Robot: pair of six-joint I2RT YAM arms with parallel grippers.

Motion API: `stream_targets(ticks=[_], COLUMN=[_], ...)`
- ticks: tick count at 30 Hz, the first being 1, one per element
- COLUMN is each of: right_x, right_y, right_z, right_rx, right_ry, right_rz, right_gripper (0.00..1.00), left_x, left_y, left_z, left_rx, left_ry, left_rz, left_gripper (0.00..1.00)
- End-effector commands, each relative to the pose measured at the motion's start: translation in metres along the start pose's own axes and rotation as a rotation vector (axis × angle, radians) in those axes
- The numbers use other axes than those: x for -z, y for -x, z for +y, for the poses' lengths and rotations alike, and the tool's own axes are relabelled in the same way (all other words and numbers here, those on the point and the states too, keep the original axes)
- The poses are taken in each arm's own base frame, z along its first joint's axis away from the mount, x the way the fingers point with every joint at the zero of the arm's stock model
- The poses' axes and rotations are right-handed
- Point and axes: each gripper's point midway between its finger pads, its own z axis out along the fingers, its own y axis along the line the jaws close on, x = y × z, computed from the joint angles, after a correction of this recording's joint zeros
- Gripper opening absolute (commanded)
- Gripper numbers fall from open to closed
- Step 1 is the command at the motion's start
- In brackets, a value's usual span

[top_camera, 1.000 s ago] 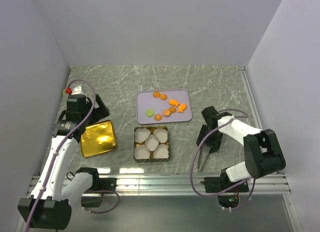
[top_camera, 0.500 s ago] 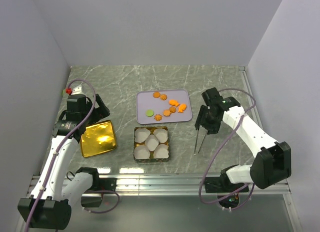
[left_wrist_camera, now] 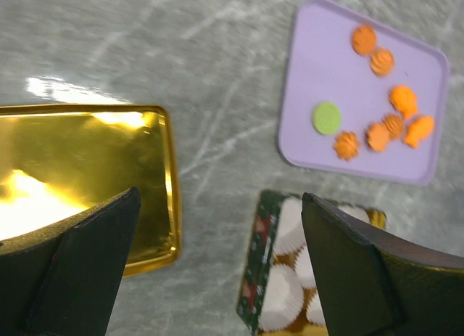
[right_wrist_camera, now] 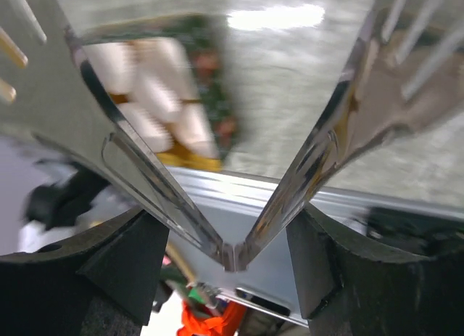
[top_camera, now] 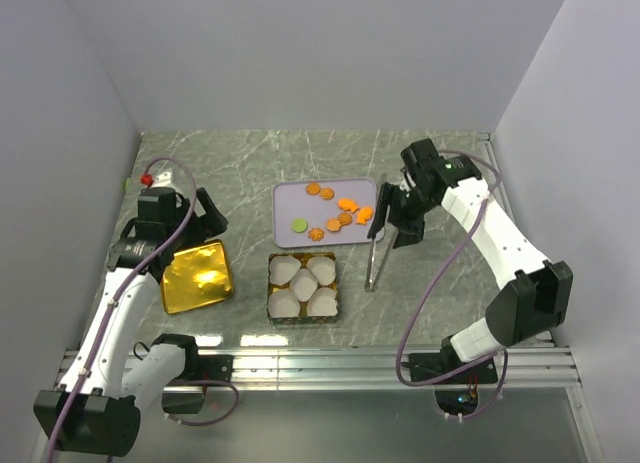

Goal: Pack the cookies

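Note:
Several orange cookies and one green cookie lie on a lilac tray; the left wrist view shows the same cookies on the tray. My right gripper is part open, holding metal tongs just right of the tray, with the tong tips hanging toward the table. In the right wrist view the tongs spread in a V from between my fingers. My left gripper is open and empty over the gold lid.
A patterned tin holding several white paper cups stands in front of the tray. The left wrist view has the gold lid at left and the tin at the bottom. White walls enclose three sides of the table.
My right arm has swung up and to the left, carrying the tongs from the front right of the table to the tray's right edge. The left arm shifted only slightly.

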Motion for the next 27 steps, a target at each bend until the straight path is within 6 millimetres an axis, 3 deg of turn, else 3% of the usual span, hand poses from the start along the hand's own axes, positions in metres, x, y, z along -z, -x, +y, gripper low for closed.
stream_targets(ticks=[1, 6, 8, 9, 12, 18, 27], right_x=[0.026, 0.031, 0.031, 0.03, 0.03, 0.035, 0.039], right_y=[0.005, 0.015, 0.018, 0.02, 0.023, 0.028, 0.028], right_z=[0.044, 0.081, 0.098, 0.103, 0.124, 0.154, 0.19], right_rx=[0.039, 0.062, 0.072, 0.073, 0.075, 0.052, 0.0], right_ry=[0.173, 0.258, 0.29, 0.301, 0.342, 0.418, 0.567], right_rz=[0.025, 0.049, 0.059, 0.061, 0.073, 0.078, 0.107], right_gripper=[0.69, 0.65, 0.65, 0.65, 0.64, 0.64, 0.64], left_x=[-0.002, 0.005, 0.016, 0.022, 0.032, 0.038, 0.047], left_y=[-0.015, -0.051, -0.051, -0.061, -0.064, -0.07, -0.079], left_z=[-0.036, -0.107, -0.136, -0.153, -0.184, -0.21, -0.226], left_rx=[-0.031, -0.103, -0.127, -0.14, -0.158, -0.209, -0.225], left_ry=[-0.168, -0.362, -0.437, -0.491, -0.58, -0.627, -0.689], left_rz=[0.077, 0.204, 0.21, 0.249, 0.28, 0.312, 0.343], left_gripper=[1.0, 1.0, 0.99, 0.99, 0.99, 0.99, 0.99])
